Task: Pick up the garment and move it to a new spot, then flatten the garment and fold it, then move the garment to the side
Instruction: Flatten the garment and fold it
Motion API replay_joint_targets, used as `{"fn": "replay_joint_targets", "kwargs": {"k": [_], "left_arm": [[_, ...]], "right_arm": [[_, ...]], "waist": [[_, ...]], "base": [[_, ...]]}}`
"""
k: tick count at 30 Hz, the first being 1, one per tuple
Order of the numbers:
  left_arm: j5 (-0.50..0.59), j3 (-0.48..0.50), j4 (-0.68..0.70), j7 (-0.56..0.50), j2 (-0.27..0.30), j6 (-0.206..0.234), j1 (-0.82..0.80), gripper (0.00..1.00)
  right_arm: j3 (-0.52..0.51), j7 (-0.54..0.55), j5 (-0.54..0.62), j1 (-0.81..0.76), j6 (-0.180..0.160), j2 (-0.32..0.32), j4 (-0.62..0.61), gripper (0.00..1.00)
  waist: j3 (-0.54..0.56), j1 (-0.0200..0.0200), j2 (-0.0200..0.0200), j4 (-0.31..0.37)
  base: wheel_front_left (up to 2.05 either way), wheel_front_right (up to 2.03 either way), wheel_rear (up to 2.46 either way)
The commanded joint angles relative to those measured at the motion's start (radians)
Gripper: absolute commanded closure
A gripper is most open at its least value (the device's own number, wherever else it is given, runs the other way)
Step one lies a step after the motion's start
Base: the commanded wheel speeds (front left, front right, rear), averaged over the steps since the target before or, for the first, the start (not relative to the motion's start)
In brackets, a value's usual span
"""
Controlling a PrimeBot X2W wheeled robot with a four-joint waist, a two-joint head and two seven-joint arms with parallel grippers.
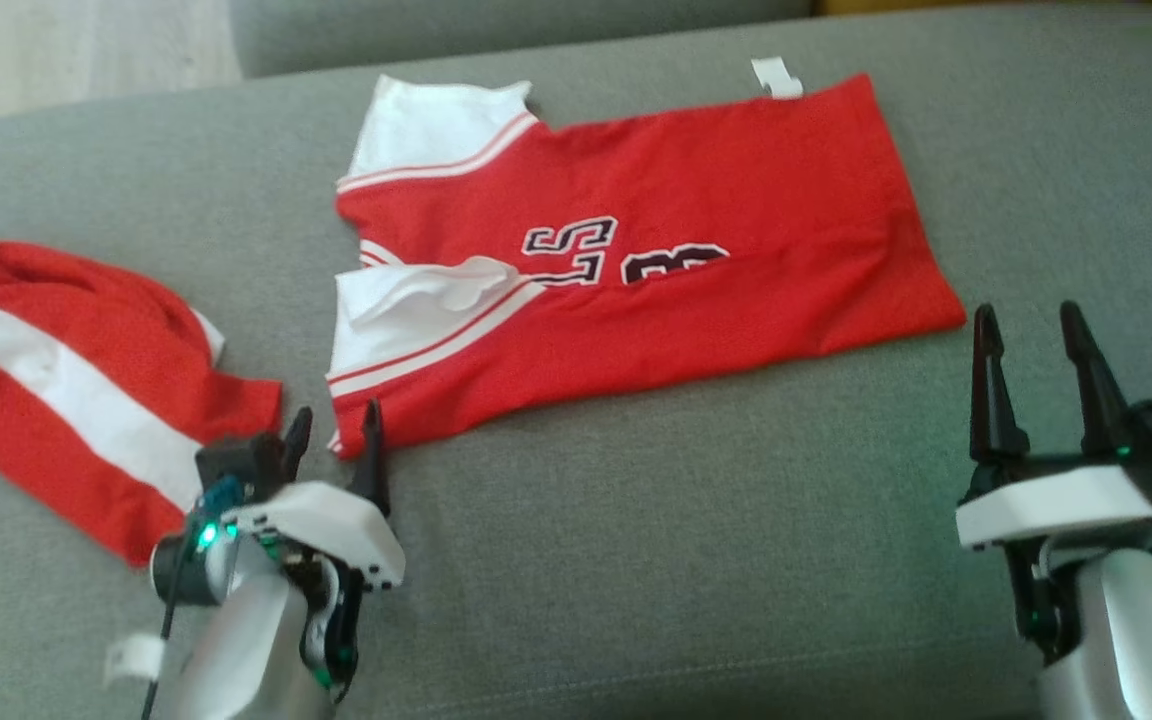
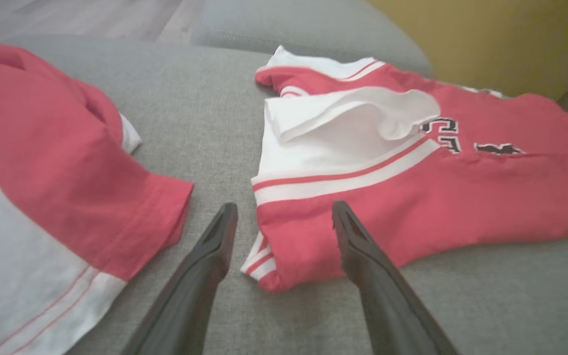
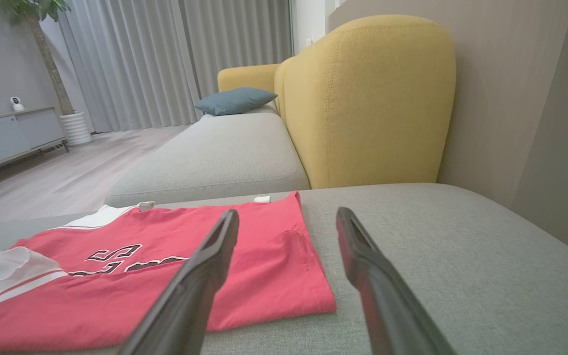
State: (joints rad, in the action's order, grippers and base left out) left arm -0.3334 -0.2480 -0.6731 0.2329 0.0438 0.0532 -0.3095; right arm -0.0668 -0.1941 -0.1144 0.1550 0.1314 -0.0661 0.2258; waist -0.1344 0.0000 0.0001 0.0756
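Red jersey (image 1: 716, 190) lying mid cushion (image 1: 636, 530), black lettering (image 1: 576, 250) half tucked, unreadable. Left gripper (image 1: 334, 420) hovering at jersey's near corner, right gripper (image 1: 1027, 320) beside hem, both fingers apart.

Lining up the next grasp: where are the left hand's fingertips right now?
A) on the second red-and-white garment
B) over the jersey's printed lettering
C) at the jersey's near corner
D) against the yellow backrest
C: the open left hand has its fingertips on either side of the near corner of the jersey, with the other garment off to its side.
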Motion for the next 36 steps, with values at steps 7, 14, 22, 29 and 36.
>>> {"fn": "replay_joint_targets", "kwargs": {"k": [7,14,22,29,36], "left_arm": [[0.006,0.021,-0.124,-0.033,0.022,-0.001,-0.122,0.0],[0.006,-0.001,-0.202,-0.049,0.023,-0.019,-0.168,0.85],[0.024,-0.015,-0.068,0.026,0.022,-0.065,-0.197,1.0],[0.048,-0.027,0.146,0.029,0.018,-0.1,-0.159,1.0],[0.054,-0.055,0.203,0.029,0.016,-0.109,-0.144,1.0]], "right_arm": [[0.037,0.015,0.01,0.079,-0.001,-0.001,-0.072,0.0],[0.043,0.034,0.017,0.097,-0.001,0.002,-0.067,0.0],[-0.033,0.153,-0.008,0.158,-0.001,0.008,0.05,0.0],[-0.189,0.289,-0.073,0.263,-0.001,0.014,0.236,0.0],[-0.272,0.351,-0.056,0.355,-0.001,0.015,0.368,0.0]], "waist": [[-0.053,0.0,-0.0001,0.033],[-0.069,0.0,-0.0001,0.023],[-0.072,0.0,-0.0001,-0.029],[-0.092,0.0,-0.0001,-0.087],[-0.116,0.0,-0.0001,-0.114]], "base": [[0.0,0.0,0.0],[0.0,0.0,0.0],[0.0,0.0,0.0],[0.0,0.0,0.0],[0.0,0.0,0.0]]}}
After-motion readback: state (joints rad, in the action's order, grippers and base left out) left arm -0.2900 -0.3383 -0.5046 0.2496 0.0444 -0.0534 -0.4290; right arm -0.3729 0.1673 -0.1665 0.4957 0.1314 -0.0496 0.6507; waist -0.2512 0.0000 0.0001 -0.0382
